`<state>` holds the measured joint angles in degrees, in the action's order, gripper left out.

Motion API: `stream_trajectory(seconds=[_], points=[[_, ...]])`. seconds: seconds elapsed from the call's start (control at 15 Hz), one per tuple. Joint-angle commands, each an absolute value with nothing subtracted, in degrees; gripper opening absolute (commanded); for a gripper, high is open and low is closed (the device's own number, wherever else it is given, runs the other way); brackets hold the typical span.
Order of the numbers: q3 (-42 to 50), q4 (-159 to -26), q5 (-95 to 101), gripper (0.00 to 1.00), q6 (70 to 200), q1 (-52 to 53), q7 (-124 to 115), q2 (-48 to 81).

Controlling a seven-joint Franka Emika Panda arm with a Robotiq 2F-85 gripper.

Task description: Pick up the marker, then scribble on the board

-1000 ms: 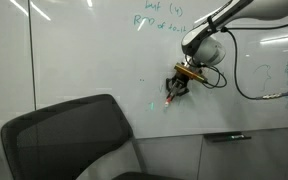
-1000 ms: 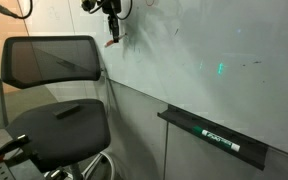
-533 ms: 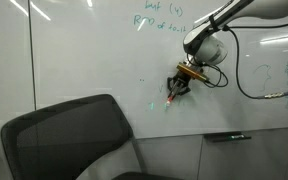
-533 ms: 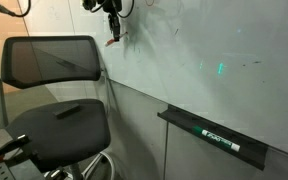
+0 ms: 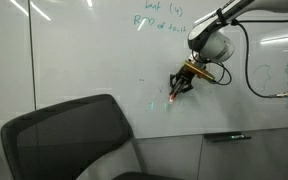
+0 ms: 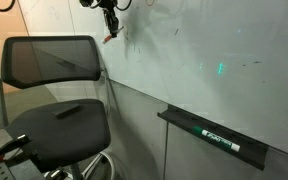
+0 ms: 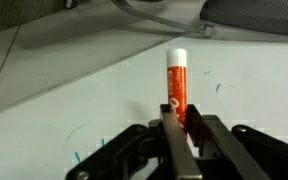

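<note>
The marker [image 7: 177, 80] is pinched between the fingers of my gripper [image 7: 182, 120] and projects forward toward the board [image 7: 64, 95]. In an exterior view I see its tip at the board surface, below the green handwriting [image 5: 156, 20] and to the right of the black mesh chair back [image 5: 69, 135]. I cannot confirm contact.

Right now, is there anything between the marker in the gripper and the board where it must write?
Nothing visible does. The gripper is shut on the marker, whose tip points at the board with only the lightly marked surface ahead of it. The chair sits lower, apart from both.
</note>
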<state>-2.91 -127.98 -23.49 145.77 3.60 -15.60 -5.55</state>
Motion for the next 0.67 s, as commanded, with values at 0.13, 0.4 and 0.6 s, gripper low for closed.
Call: stream_trajectory(seconds=[0.13, 0.4, 0.6], points=[[-2.1, -130.9, -24.0, 0.05, 139.5, 4.3, -4.4, -10.1], [-1.5, -127.8, -18.6, 0.05, 126.3, 3.5, -1.4, -9.4], [-1.1, -125.2, -16.0, 0.05, 119.2, 3.2, 0.7, -9.1]])
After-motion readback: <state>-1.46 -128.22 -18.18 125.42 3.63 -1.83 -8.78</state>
